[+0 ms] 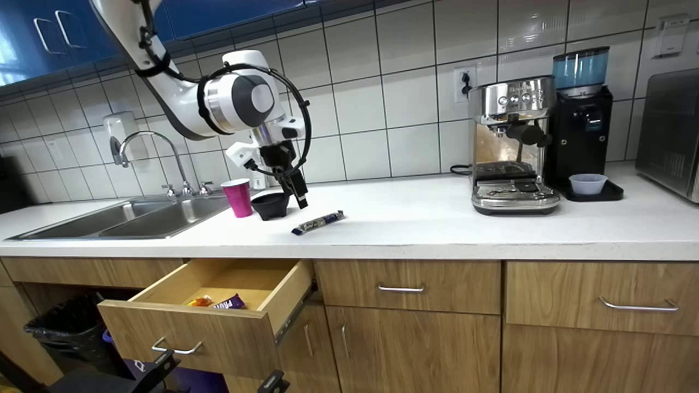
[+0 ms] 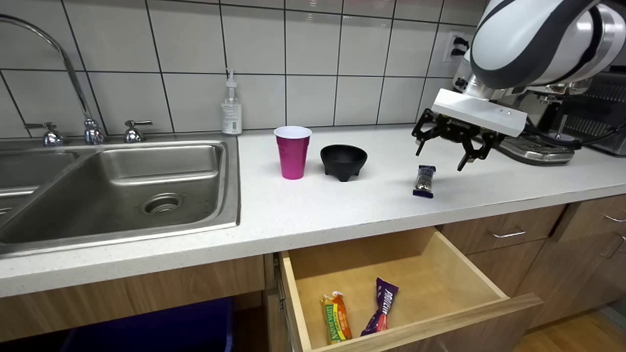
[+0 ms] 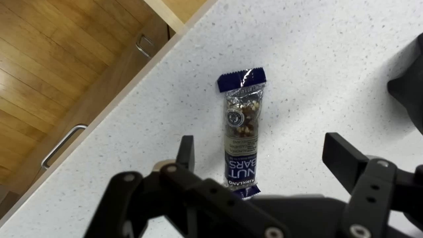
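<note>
My gripper (image 2: pixel 440 157) hangs above the white counter, fingers spread wide with nothing between them. Below it lies a wrapped nut bar (image 2: pixel 424 181) with dark blue ends and a clear middle. In the wrist view, the bar (image 3: pixel 243 132) lies flat between the lines of the two fingers, closer to the left finger (image 3: pixel 186 152); a gripper link covers a bit of its lower end. In an exterior view the gripper (image 1: pixel 300 201) is seen side-on, over the counter behind the bar (image 1: pixel 318 222). A black footed bowl (image 2: pixel 343 161) and a pink cup (image 2: pixel 293 154) stand nearby.
An open drawer (image 2: pixel 464 317) juts out below the counter, holding an orange-yellow snack packet (image 2: pixel 336 318) and a purple one (image 2: pixel 381 305). A steel sink (image 2: pixel 230 181) lies beyond the cup. A soap bottle (image 2: pixel 232 110) and an espresso machine (image 1: pixel 513 147) stand towards the wall.
</note>
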You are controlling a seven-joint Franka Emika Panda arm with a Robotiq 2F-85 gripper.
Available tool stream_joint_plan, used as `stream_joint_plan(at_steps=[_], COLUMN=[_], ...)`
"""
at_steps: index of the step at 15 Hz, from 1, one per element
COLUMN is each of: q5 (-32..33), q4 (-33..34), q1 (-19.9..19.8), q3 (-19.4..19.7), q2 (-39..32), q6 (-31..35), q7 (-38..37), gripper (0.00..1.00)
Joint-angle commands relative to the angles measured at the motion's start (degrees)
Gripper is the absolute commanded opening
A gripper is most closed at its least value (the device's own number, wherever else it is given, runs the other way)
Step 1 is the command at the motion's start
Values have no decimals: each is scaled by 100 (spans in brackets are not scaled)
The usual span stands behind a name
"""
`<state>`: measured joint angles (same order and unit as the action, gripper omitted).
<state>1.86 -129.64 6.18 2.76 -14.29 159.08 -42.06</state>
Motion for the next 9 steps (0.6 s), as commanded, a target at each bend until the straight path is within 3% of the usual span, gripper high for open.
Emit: stream_joint_plan(at_steps=[1,9], q5=[-131,-221], q4=[489,1094], q1=[-3,49], q3=[79,222], q2=[-352,-924], q6=[-223,-486], q7=[134,76], gripper=[100,100])
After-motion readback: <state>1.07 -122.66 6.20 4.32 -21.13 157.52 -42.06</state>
